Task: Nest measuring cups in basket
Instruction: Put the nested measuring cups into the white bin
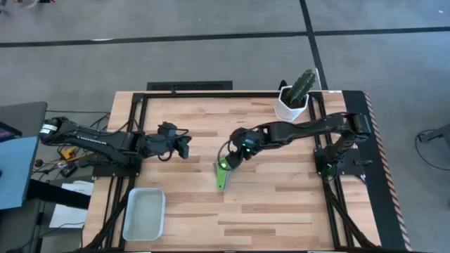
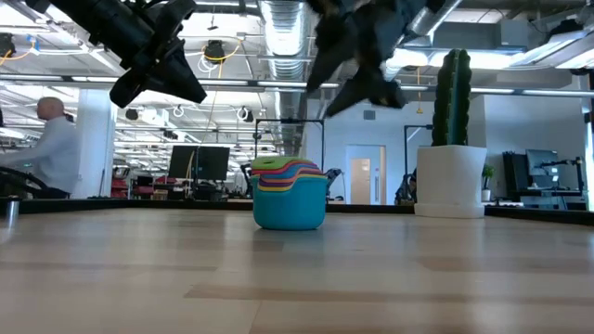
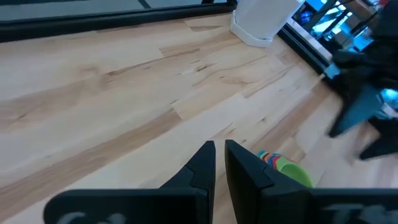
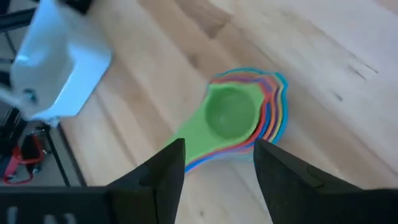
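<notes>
- Several measuring cups sit nested in one stack on the table's middle, green on top, well apart from the basket at the near left corner
- Right gripper hovers just above the stack, jaws spread, holding nothing
- Left gripper waits left of centre, pinched closed and empty
- The stack looks light, stiff, slippery plastic; best pinched across the layered flat handles
</notes>
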`<state>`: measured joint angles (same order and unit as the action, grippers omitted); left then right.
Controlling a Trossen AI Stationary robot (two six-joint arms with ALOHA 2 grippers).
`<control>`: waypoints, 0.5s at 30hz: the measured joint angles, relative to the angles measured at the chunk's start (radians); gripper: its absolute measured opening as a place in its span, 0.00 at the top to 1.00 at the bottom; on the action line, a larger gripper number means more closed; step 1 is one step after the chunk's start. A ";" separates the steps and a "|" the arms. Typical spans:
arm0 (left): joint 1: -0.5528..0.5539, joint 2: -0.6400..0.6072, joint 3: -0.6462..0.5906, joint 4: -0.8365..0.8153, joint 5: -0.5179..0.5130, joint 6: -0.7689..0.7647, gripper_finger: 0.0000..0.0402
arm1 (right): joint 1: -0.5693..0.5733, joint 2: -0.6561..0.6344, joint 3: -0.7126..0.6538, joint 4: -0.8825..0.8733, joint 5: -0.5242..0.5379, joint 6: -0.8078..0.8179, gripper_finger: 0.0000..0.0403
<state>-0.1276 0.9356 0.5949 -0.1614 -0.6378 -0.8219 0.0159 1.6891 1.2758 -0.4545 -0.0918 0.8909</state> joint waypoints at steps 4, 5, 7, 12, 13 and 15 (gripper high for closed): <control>-0.013 0.000 0.000 0.038 0.001 -0.011 0.94 | 0.052 -0.087 0.000 -0.055 0.056 -0.010 0.49; -0.020 0.000 0.000 0.056 -0.004 -0.010 0.94 | 0.065 -0.110 0.000 -0.081 0.078 -0.010 0.49; -0.037 0.000 0.000 0.081 -0.023 -0.010 0.94 | 0.092 -0.146 0.000 -0.128 0.123 -0.011 0.50; -0.081 0.000 0.000 0.121 -0.084 -0.010 0.94 | 0.156 -0.244 -0.062 -0.173 0.202 0.016 0.50; -0.089 0.002 0.000 0.127 -0.094 -0.012 0.94 | 0.169 -0.267 -0.091 -0.181 0.212 0.031 0.50; -0.103 0.013 0.000 0.143 -0.114 -0.026 0.94 | 0.195 -0.308 -0.149 -0.157 0.227 0.071 0.50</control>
<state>-0.2303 0.9487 0.5953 -0.0183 -0.7516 -0.8479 0.2107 1.3812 1.1270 -0.6119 0.1352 0.9615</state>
